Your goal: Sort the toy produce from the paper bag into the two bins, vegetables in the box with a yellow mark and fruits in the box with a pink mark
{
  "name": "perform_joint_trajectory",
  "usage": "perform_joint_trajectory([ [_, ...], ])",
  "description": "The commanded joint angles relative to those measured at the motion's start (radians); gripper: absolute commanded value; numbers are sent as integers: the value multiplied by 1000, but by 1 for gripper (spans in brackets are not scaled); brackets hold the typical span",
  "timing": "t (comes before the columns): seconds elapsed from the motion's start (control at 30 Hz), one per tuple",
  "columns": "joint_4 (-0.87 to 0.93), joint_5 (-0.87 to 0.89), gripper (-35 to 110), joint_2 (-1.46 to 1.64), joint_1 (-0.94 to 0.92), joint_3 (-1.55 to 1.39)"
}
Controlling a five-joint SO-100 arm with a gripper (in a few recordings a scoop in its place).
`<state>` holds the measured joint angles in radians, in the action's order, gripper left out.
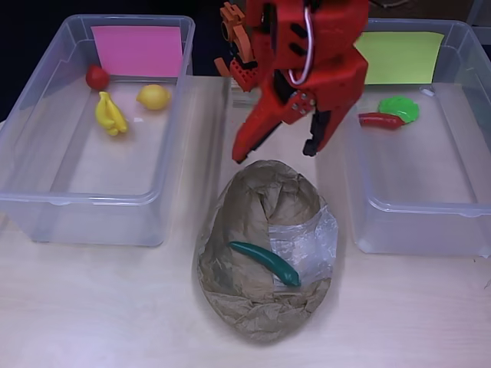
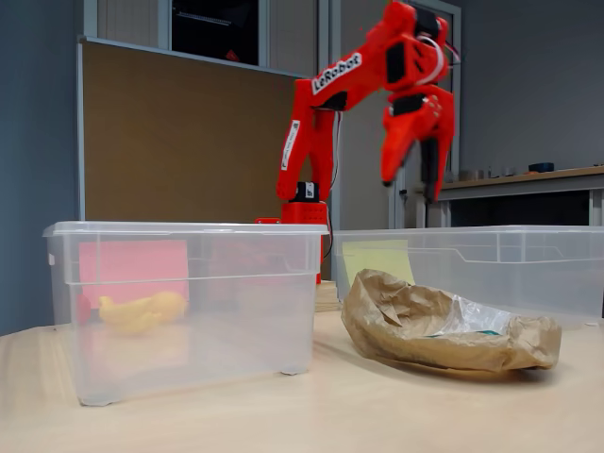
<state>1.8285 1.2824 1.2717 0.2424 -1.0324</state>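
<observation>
brown partition [image 2: 189, 142] | grey walls [image 2: 528, 85] | side desk [image 2: 528, 179] | pale wooden table [image 2: 283, 415]

Even, soft indoor light; faint shadows, slight blur, mild glare.

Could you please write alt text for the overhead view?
A red gripper, jaws open and empty, hovers above a crumpled paper bag with a green pepper on it, between a pink-marked bin and a yellow-marked bin.

Open gripper [image 1: 275, 155] above bag [image 1: 265, 261] w/ pepper [image 1: 265, 262]
</observation>
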Motion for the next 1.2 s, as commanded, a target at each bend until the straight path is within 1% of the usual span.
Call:
perform_joint_trajectory([
  [0.0, 8, -41, 47, -114, 35, 166],
  [0.07, 8, -71, 47, -179, 41, 242],
  [0.23, 8, -132, 47, -250, 37, 295],
  [0.4, 8, -224, 47, -385, 37, 434],
  [0.6, 8, -284, 47, -486, 29, 543],
  [0.87, 5, -293, 49, -545, 57, 526],
  [1.0, 3, -268, 50, -549, 64, 499],
  [1.17, -152, -259, 50, -451, 46, 232],
])
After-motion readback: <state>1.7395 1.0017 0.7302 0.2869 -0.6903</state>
